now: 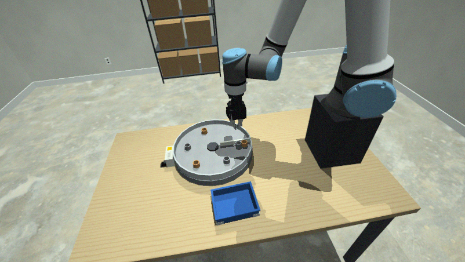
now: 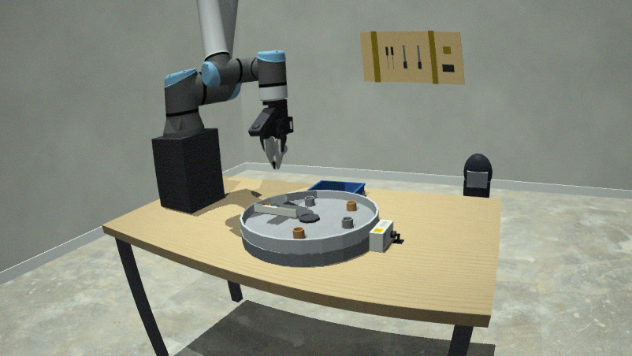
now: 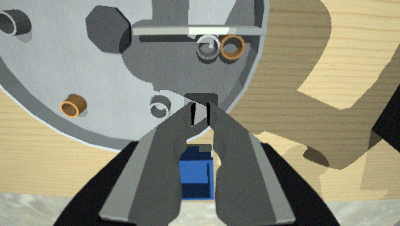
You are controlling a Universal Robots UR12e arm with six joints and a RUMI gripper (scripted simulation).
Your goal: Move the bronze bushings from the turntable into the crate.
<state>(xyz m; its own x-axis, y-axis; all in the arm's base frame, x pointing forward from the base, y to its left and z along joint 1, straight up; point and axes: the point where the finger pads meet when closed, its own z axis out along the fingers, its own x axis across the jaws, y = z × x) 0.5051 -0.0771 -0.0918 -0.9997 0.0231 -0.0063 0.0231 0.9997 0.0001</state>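
Note:
My gripper (image 1: 238, 127) (image 2: 276, 167) (image 3: 201, 104) is shut, with nothing between its fingertips, above the turntable (image 1: 211, 178) (image 2: 310, 246). On the turntable, one bronze bushing (image 1: 244, 143) (image 3: 232, 58) stands at the right beside a steel bushing (image 1: 238, 145) (image 3: 207, 58), close together by the bar. A second bronze bushing (image 1: 196, 163) (image 2: 351, 205) (image 3: 74, 106) is at the front left, a third (image 1: 204, 131) (image 2: 299, 232) at the back. Other steel bushings stand at the left (image 1: 187, 146) (image 2: 347, 222) and front right (image 1: 226, 160) (image 2: 309, 202). The blue crate (image 1: 236, 218) is empty.
A pale bar (image 1: 228, 143) (image 2: 275, 211) (image 3: 165, 31) reaches from near the dark hub (image 1: 212, 146) to the turntable's right rim. A white control box (image 1: 169, 156) (image 2: 380, 236) adjoins the turntable. The arm's black pedestal (image 1: 338, 139) (image 2: 187, 172) stands at the table's right in the top view.

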